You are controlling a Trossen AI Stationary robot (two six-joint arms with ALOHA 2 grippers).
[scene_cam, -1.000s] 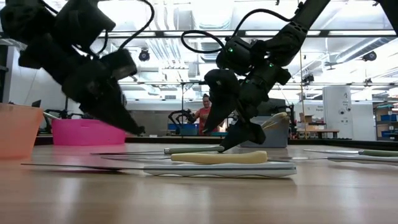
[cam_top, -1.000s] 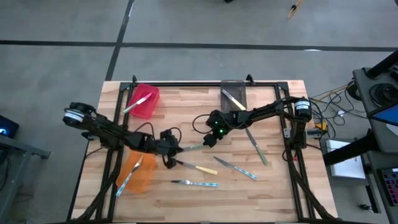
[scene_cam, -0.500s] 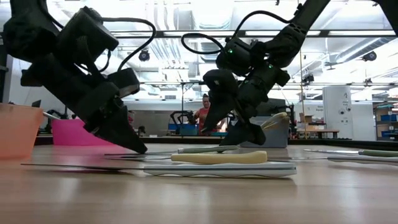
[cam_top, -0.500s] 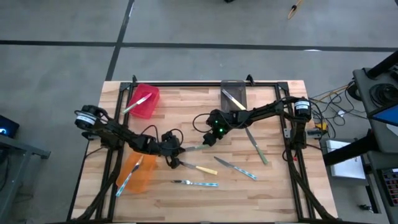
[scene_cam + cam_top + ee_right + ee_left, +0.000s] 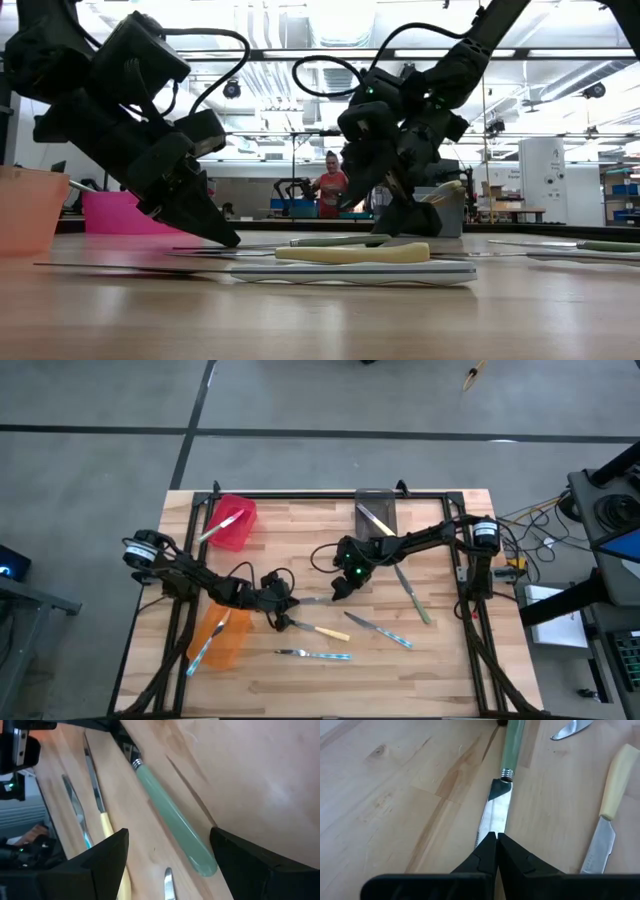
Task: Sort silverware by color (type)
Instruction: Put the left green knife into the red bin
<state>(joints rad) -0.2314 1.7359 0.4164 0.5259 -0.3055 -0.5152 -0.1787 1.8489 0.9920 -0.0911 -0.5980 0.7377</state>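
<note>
A green-handled knife (image 5: 311, 598) lies flat on the table between my two grippers. My left gripper (image 5: 285, 603) is shut, with its tips down on the knife's silver blade (image 5: 495, 815). My right gripper (image 5: 339, 591) is open. Its fingers stand on either side of the green handle (image 5: 170, 820), near the handle's free end, without touching it. More knives lie nearer the front: a yellow-handled one (image 5: 322, 630), a light-blue one (image 5: 384, 632) and another light-blue one (image 5: 316, 654). A second green one (image 5: 413, 597) lies at the right. My left gripper presses its shut fingertips (image 5: 496, 840) down on the flat of the green-handled knife's blade (image 5: 493, 827), about halfway along it. The fingers slant down from the table's left and lie along the blade. The knife rests flat on the table.
A pink bin (image 5: 233, 523) at the back left, an orange bin (image 5: 221, 639) at the front left and a grey bin (image 5: 376, 511) at the back each hold a knife. A person (image 5: 328, 186) shows far behind the table.
My left gripper has come down onto the green-handled knife's blade, staying shut. My right gripper has kept its place and tipped and turned at the wrist, staying open. The knife has slid a little along the table toward my right gripper.
</note>
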